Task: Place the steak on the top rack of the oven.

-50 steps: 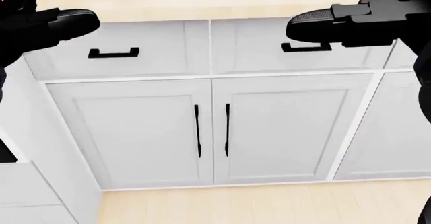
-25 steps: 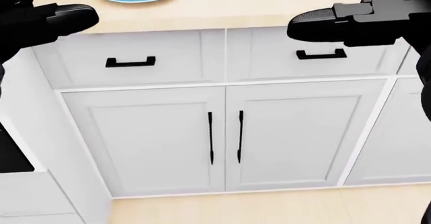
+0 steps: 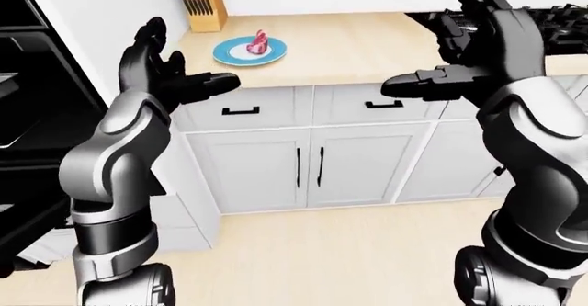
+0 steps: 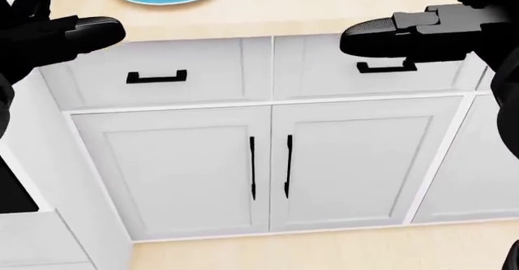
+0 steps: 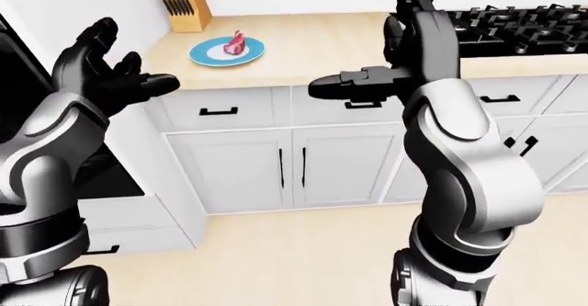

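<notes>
Both arms are showing smooth, rounded shells in a black finish. Each forearm is tapering into a glossy black wrist section. The left hand (image 3: 165,72) and the right hand (image 5: 404,58) are appearing fully black, each built from three thick, segmented fingers with rounded tips. At 6 o'clock in the eye views, bare pale floor is showing.

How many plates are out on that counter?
1: a blue plate holding the steak, beside the knife block at the counter's left end. The arms may hide others.
</notes>
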`<state>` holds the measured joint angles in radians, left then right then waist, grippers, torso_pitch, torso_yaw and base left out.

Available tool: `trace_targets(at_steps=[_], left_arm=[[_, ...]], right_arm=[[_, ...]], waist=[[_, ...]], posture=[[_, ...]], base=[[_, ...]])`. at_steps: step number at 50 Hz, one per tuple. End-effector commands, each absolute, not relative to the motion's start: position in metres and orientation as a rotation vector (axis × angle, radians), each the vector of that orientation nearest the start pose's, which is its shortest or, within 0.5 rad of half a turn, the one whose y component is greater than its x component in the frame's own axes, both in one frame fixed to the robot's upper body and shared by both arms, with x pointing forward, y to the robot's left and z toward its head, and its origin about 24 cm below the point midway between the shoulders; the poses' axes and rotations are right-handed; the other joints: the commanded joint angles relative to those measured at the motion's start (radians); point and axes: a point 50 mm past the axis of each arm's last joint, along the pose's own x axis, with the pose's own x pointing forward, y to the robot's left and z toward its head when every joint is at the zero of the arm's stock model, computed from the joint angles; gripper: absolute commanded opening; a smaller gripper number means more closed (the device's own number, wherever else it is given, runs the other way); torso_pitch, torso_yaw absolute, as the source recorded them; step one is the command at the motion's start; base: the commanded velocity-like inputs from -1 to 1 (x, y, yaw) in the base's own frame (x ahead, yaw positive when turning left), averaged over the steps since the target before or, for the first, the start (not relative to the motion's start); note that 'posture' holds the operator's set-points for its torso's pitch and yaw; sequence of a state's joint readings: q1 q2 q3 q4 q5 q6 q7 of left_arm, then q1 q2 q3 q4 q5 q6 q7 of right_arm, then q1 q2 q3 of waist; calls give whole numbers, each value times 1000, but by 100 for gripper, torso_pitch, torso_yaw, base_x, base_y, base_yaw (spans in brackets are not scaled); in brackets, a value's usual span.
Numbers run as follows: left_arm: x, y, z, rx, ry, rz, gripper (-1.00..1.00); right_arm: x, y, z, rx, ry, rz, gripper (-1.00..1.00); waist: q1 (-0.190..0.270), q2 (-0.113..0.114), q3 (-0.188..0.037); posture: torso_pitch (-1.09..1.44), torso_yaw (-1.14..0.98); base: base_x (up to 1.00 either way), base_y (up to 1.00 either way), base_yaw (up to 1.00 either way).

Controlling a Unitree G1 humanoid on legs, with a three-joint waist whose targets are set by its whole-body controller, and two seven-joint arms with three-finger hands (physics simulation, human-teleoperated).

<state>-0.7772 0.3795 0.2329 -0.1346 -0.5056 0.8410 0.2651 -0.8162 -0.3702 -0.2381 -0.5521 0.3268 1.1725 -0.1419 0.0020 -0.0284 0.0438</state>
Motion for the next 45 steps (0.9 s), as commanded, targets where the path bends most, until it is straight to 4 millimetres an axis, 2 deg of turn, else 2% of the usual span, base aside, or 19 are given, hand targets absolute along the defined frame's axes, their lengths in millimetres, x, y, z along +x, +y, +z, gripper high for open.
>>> trace_targets(at_steps=[1, 4, 6, 7, 8, 9, 10, 16, 18, 20, 21, 23, 29, 31, 33, 34, 36, 41, 45], left_arm=[[327, 205, 274, -137, -217, 110, 100], [328, 204, 274, -136, -215, 108, 100], [328, 205, 275, -139, -213, 111, 100], [328, 206, 275, -138, -216, 111, 100], [328, 205, 276, -138, -216, 110, 100], [328, 206, 275, -138, -216, 110, 100], [328, 206, 276, -137, -217, 112, 100], [327, 207, 277, -139, -219, 112, 100], [327, 206, 276, -138, -218, 111, 100], [327, 205, 276, -134, -218, 108, 100], [327, 205, 276, -134, -217, 108, 100], [326, 206, 278, -137, -220, 108, 100], [327, 206, 276, -135, -216, 109, 100], [326, 205, 277, -136, -217, 107, 100], [327, 208, 276, -139, -219, 110, 100], [326, 208, 278, -139, -218, 114, 100], [325, 209, 279, -140, -221, 115, 100], [325, 209, 279, -140, -220, 113, 100], [326, 206, 275, -133, -215, 106, 100]], right_arm=[[277, -176, 308, -83, -319, -18, 100], [279, -176, 307, -83, -314, -18, 100], [278, -176, 308, -81, -317, -19, 100], [278, -177, 308, -81, -317, -21, 100], [279, -177, 307, -81, -316, -21, 100], [280, -177, 307, -81, -315, -19, 100], [280, -176, 306, -79, -315, -17, 100], [280, -175, 306, -81, -313, -12, 100], [280, -175, 306, -81, -314, -12, 100], [280, -175, 306, -81, -315, -11, 100], [280, -174, 306, -81, -315, -11, 100], [278, -174, 307, -81, -317, -9, 100], [279, -173, 306, -81, -314, -4, 100], [277, -172, 308, -82, -316, -3, 100], [277, -172, 308, -82, -318, -4, 100], [277, -172, 308, -82, -317, -4, 100], [277, -172, 307, -81, -315, -3, 100], [276, -171, 307, -82, -317, -1, 100], [276, -172, 307, -80, -317, -3, 100]], waist=[[6, 1, -21], [0, 37, -16], [-9, 83, -20], [-12, 120, -32], [-1, 83, -21], [-5, 100, -20], [-4, 99, -21], [4, 44, -16], [8, 16, -16], [12, -40, -30], [10, -28, -29], [9, -28, -24], [2, 26, -14], [-3, 56, -13], [-10, 115, -27], [-8, 101, -28], [-8, 105, -22], [1, 61, -23], [10, 4, -21]], posture=[[0, 0], [0, 0], [0, 0], [0, 0], [0, 0], [0, 0], [0, 0], [0, 0], [0, 0], [0, 0], [0, 0], [0, 0], [0, 0], [0, 0], [0, 0], [0, 0], [0, 0], [0, 0], [0, 0]], base=[[12, 3, 0], [13, 1, 0], [13, 0, 0], [14, 0, 0], [13, 0, 0], [12, 0, 0], [13, 0, 0], [14, 0, 0], [14, 0, 0], [13, 0, 0], [13, 0, 0], [13, 0, 0], [14, 0, 0], [14, 0, 0], [14, 0, 0], [16, 0, 0], [14, 0, 0], [14, 0, 0], [15, 0, 0]])
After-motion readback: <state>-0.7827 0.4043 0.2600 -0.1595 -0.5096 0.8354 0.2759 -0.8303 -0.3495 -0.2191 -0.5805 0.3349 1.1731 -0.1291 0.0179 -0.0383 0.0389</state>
